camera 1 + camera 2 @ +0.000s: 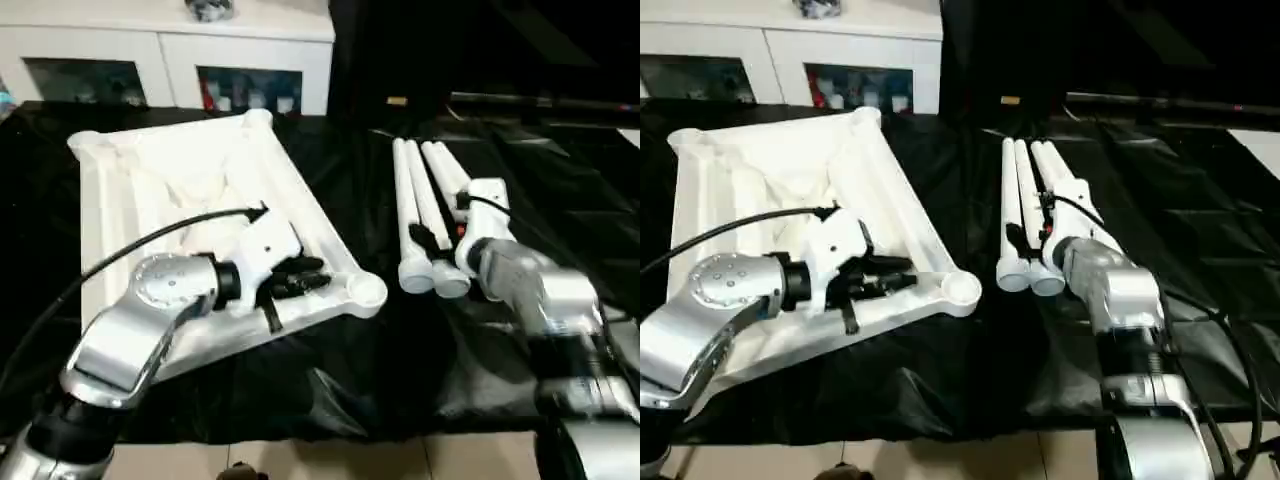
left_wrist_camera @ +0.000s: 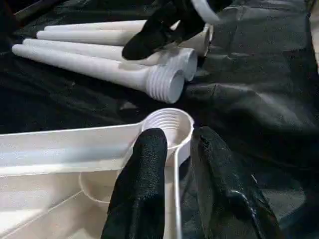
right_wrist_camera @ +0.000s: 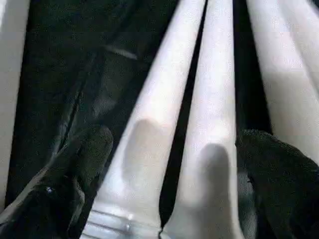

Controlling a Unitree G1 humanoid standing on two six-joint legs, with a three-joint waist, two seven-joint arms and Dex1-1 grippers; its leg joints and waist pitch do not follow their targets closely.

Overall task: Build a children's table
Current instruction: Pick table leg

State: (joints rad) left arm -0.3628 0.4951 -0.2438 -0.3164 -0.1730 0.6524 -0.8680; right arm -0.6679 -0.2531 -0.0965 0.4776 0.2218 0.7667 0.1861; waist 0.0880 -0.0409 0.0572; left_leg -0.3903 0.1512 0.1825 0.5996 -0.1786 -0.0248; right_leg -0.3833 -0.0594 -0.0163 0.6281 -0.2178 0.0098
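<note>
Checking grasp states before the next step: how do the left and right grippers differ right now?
The left gripper is over the tabletop's near rim by a corner socket, jaws narrow, straddling the rim wall; the right gripper is at the bundled legs, jaws wide apart around two of them. The left gripper reaches sideways; the right gripper reaches forward along the legs. Both have black fingers.

One white tabletop (image 1: pixel 300 215) lies upside down at nine o'clock. Four white legs (image 1: pixel 408 210) lie bundled at three o'clock.
</note>
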